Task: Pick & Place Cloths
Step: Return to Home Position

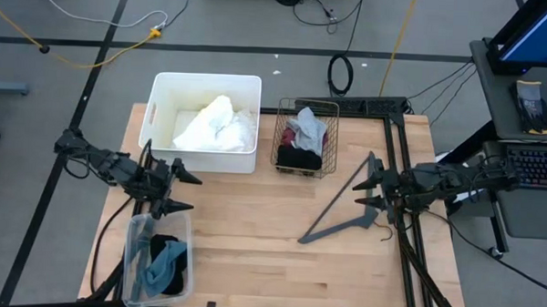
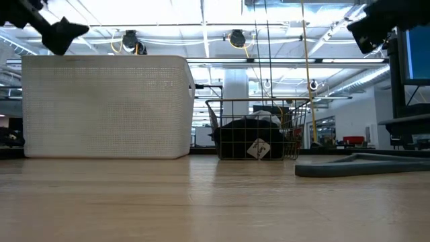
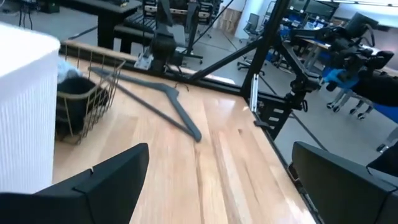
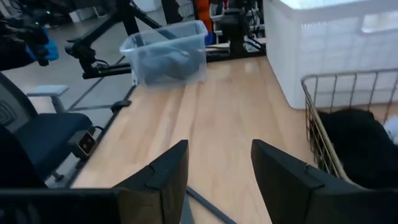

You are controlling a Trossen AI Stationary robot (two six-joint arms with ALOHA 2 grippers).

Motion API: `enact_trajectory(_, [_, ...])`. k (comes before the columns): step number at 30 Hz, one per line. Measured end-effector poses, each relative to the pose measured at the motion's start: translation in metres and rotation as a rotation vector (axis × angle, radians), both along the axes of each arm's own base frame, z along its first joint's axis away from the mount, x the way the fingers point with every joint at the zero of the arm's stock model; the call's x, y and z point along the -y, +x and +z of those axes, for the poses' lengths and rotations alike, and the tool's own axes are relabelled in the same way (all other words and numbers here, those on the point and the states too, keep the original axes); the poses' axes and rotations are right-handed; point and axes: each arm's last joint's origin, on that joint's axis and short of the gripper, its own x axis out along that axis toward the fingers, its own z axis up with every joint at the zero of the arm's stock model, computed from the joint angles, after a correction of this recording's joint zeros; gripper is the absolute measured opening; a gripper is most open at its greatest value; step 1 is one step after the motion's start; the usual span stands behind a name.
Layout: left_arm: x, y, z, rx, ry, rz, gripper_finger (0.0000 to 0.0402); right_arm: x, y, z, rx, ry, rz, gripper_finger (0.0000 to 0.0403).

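Note:
A white cloth lies heaped in the white bin at the table's far side. Beside it, a wire basket holds grey, maroon and black cloths. A clear tub at the near left corner holds a black and a grey-blue cloth. My left gripper hovers open above the table just beyond the tub. My right gripper hovers open near the right edge, over a dark clothes hanger. Neither gripper has anything between its fingers.
The dark clothes hanger lies flat on the wood between the basket and the right arm. Bare wood stretches across the table's middle and near side. A black metal frame runs along the right edge.

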Motion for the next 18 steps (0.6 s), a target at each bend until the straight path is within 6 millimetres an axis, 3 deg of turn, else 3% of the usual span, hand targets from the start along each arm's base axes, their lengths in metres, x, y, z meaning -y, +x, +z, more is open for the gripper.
enact_trajectory(10, [0.002,0.006,-0.025,0.028,0.003,0.047,0.0397,0.007,-0.002,-0.058,0.045,0.053,-0.247,0.0167])
enact_trajectory(18, [0.004,0.011,-0.051,0.03,0.014,0.046,0.0397,0.006,0.007,-0.092,0.213,0.076,-0.264,0.0167])
